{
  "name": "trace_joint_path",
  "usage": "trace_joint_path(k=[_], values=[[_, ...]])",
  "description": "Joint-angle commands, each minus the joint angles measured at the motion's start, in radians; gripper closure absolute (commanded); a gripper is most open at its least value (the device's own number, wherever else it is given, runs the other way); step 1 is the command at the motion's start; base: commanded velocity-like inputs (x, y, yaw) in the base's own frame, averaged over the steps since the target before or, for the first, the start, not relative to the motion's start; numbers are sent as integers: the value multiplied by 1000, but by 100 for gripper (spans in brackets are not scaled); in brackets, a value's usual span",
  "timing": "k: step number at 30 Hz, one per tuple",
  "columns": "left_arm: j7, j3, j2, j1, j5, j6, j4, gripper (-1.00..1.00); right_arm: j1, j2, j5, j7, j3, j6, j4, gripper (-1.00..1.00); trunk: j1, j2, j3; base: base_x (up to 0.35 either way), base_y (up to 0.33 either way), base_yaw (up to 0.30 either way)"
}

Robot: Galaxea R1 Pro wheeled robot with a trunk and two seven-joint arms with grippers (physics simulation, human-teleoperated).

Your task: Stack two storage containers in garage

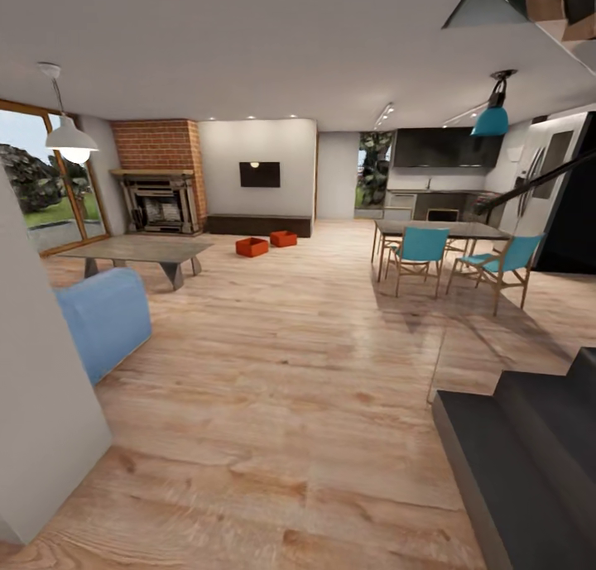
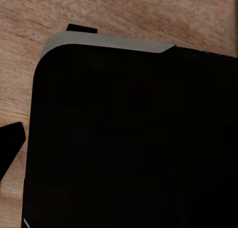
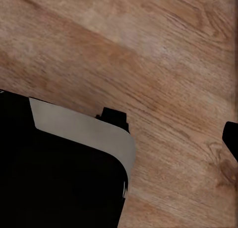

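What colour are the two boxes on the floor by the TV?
Orange-red, both storage containers; clearest in the head view.

Two storage containers (image 1: 252, 246) (image 1: 283, 238), two chairs (image 1: 418, 256) (image 1: 503, 265)

Two orange-red storage containers (image 1: 252, 246) (image 1: 283, 238) on a light wood plank floor (image 1: 281, 371). Red-brown brick fireplace (image 1: 160, 175); black TV (image 1: 259, 174) on white wall; turquoise chairs (image 1: 418, 256); pale blue sofa (image 1: 103, 318); dark grey stairs (image 1: 521, 462).

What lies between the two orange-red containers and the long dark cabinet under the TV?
In the head view, just a short strip of bare wood floor separates the two containers from the dark low cabinet.
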Motion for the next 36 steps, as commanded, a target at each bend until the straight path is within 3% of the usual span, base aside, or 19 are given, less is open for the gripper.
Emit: trace_joint_path(k=[1,10,36], values=[[-5,4,0,0,8,-3,0,-100,-1,0,-10,3,8,-7,3,-100,1,0,-1,323,0,0],[-5,4,0,0,7,-8,0,-100,-1,18,-13,4,3,-2,2,-100,1,0,-1,323,0,0],[-5,4,-2,0,7,-8,1,-100,-1,19,-15,4,2,-1,2,-100,1,0,-1,322,0,0]])
